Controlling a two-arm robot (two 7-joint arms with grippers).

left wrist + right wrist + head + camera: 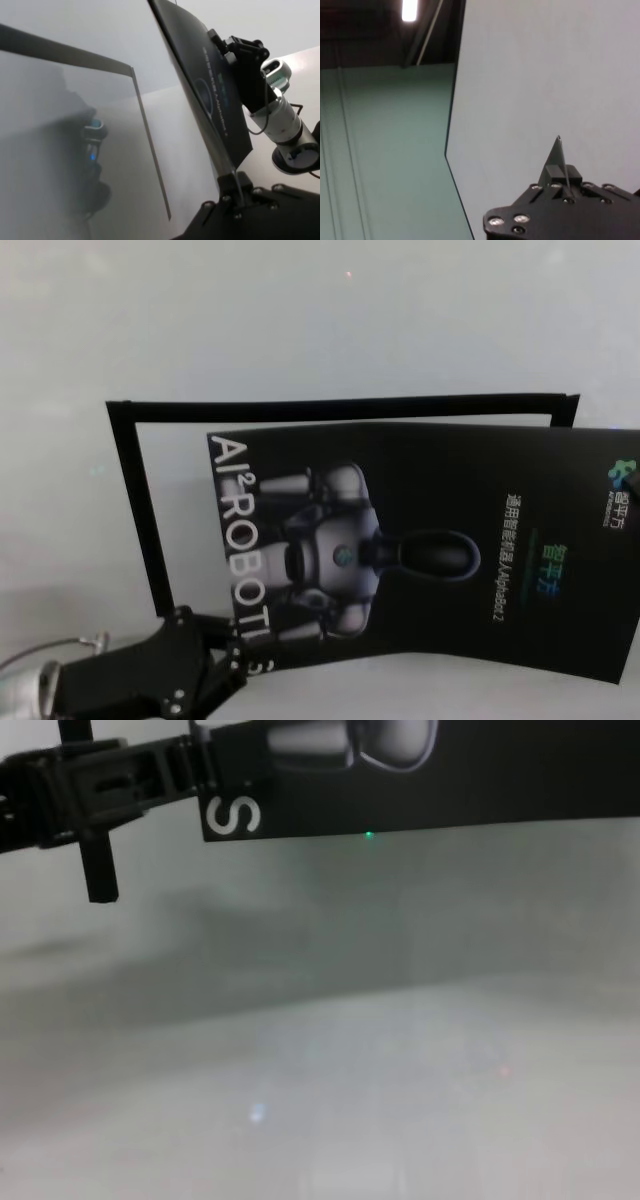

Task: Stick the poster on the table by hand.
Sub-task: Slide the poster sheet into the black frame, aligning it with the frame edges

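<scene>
The poster (430, 570) is a large black glossy sheet with white capital letters and a grey-white robot picture. It is held above the pale table (300, 320), stretched between both grippers. My left gripper (237, 652) is shut on its near left corner by the letters, as also shows in the chest view (200, 760) and the left wrist view (235, 184). My right gripper (560, 172) is shut on the opposite edge, seen edge-on. It also shows far off in the left wrist view (224, 46). The poster (210, 90) hangs tilted there.
A thin black rectangular outline (340, 405) lies on the table behind and under the poster, and its left side (140, 510) runs toward my left arm. The end of that side lies below the left gripper. The table edge (451, 150) borders a green wall.
</scene>
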